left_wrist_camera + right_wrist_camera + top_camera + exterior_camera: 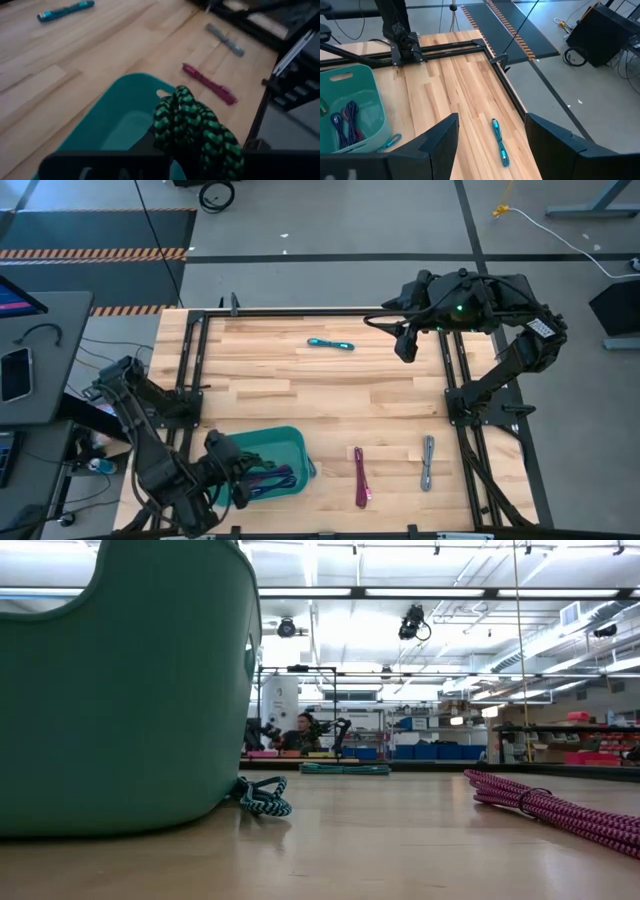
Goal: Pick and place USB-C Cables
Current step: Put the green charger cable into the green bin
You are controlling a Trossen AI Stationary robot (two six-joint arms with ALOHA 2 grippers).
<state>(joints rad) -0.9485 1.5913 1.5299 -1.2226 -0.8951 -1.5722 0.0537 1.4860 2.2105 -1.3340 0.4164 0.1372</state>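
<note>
Overhead view of a pale butcher-block wooden table (330, 395) framed by black rails, with one arm at each side.

Counts. One teal plastic basket (296, 442) with a handle slot stands at the lower left of the table. Inside it lie at least two coiled cables, purple and dark blue (347, 120); their exact number cannot be told. One teal-and-black braided cable (262, 797) lies on the wood touching the basket's outer wall, seen in the low view at lower centre-left. Three further cable bundles lie loose on the table: one cyan cable (330, 344) at upper centre, one magenta braided cable (360, 476) at lower centre right of the basket, and one grey cable (427, 462) just right of the magenta one, apart from it. One green-and-black braided cable (197, 130) is off the table, in the left claw.

Claws. The left gripper (235, 480), at the lower left of the overhead frame, hangs over the basket's left end with its fingers drawn narrow, pinching the green-and-black cable bundle; the wrist view shows that bundle above the basket's rim and open interior. The right gripper (406, 345), at the upper right, hovers above the table's far right corner region with its two dark fingers (442, 137) spread wide, holding and touching nothing; the cyan cable lies on the wood below, between the fingers in its wrist view.
</note>
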